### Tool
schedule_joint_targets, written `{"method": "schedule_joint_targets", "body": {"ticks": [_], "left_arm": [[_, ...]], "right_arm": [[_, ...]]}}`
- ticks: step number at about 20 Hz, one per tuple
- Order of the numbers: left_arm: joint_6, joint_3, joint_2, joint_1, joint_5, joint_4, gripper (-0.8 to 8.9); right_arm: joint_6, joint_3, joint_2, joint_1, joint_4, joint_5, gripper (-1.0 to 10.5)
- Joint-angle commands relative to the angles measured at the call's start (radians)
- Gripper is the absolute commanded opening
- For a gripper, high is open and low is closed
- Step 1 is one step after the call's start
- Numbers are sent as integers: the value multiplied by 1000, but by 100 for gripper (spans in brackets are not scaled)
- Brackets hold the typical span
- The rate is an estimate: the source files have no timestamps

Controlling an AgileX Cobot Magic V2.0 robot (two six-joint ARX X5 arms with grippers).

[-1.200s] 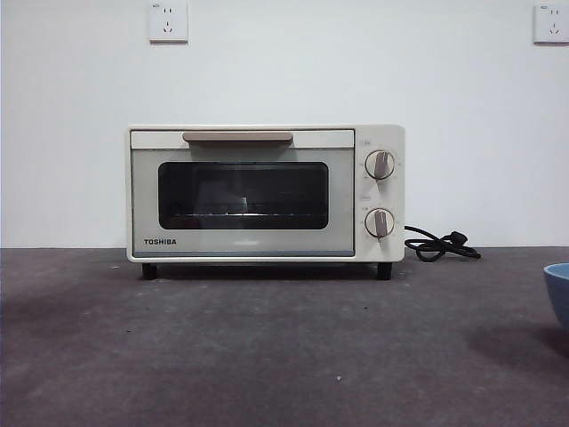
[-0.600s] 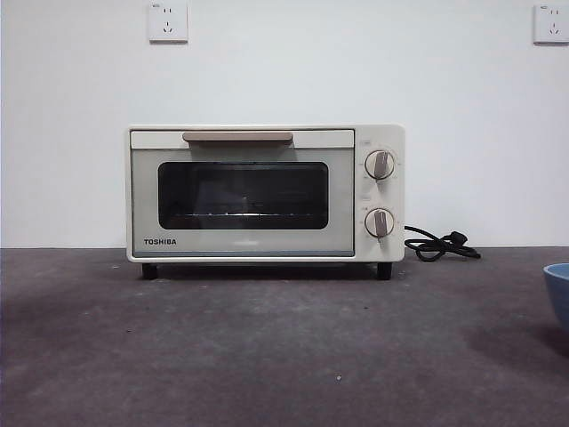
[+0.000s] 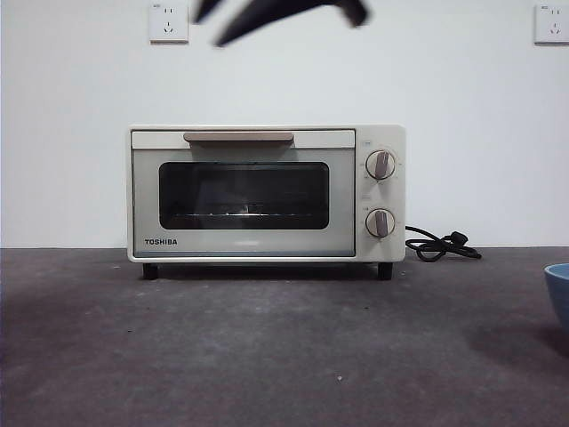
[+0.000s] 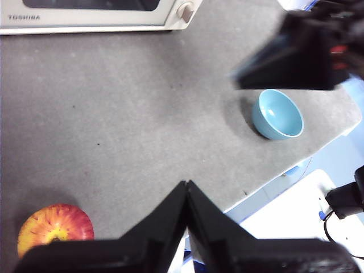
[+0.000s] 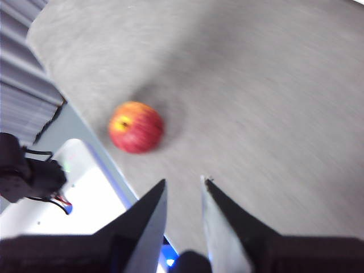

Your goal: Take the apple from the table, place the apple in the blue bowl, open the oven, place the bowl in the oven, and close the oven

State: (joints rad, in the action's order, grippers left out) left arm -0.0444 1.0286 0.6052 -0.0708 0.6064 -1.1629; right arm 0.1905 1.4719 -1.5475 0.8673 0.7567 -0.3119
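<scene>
From the low front camera, reading left to right, a wall socket (image 3: pixel 168 21) sits at eleven o'clock, too small for me to read anything on it, and beside it a dark blurred shape (image 3: pixel 276 13) crosses the top edge near twelve; it is one of my arms, though this view does not tell me which. Below it the oven (image 3: pixel 267 193) stands shut on the table (image 3: pixel 267 356), with TOSHIBA printed in dark letters at the lower left of its door; the tiny marks around its two knobs (image 3: pixel 380 165) are beyond reading. Its black cord (image 3: pixel 440 245) lies coiled at three o'clock of the oven, and a second socket (image 3: pixel 551 22) is cut by the top right corner. The blue bowl (image 3: pixel 558 294) shows only as a sliver at the right edge, and the apple is out of this view. My left gripper (image 4: pixel 186 187) has its jaws pressed together with nothing between them; its camera catches the apple (image 4: pixel 55 227) on the table, partly hidden behind the jaw, the bowl near the table's edge, and TOSHIBA again on the oven's cropped front. My right gripper (image 5: pixel 183 185) has its jaws a little apart and empty, above the apple, in a motion-smeared picture.
</scene>
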Motion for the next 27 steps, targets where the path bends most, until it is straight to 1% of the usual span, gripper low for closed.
{"method": "schedule_joint_targets", "body": {"ticks": [1,3,6,7,10,11,13,15,17,18,19,21,23,24,27], "left_arm": [[14,2,-13,-3,3,-19,-5],[14,2,-21,-3,3,-41,-5],[23,2,-29,-3,3,-90,-5],[27,2,-32,-3,2,-116,-5],[29,2,-49,-3,0,-154,-5],[25,2,-60,-3,0,-153,-5],[13,2,-80,-3,-30,-154,-5],[11,2,-98,-3,-106,-154,-5],[12,2,-106,-3,-160,-154,-5],[12,2,-106,-3,-180,-154,-5],[12,2,-106,-3,-188,-154,-5],[11,2,-106,-3,-181,-155,-5],[11,2,-106,-3,-178,-155,-5],[10,2,-106,-3,-179,-155,-5],[11,2,-106,-3,-185,-155,-5]], "right_arm": [[-22,105,-96,43,-8,7,131],[-38,190,-171,72,-8,6,251],[-57,282,-259,105,-7,8,371],[-66,299,-280,114,-8,15,427],[-99,319,-335,143,-10,94,670],[-128,319,-349,151,-8,111,724],[-193,319,-381,177,-10,130,737],[-225,319,-409,201,-10,129,737],[-228,319,-436,224,-20,130,739],[-228,319,-449,236,-32,130,766],[-228,319,-462,246,-47,130,767],[-229,319,-489,267,-78,158,776],[-229,319,-526,286,-106,188,862],[-229,319,-541,291,-114,190,887],[-227,319,-591,298,-149,190,887]]}}
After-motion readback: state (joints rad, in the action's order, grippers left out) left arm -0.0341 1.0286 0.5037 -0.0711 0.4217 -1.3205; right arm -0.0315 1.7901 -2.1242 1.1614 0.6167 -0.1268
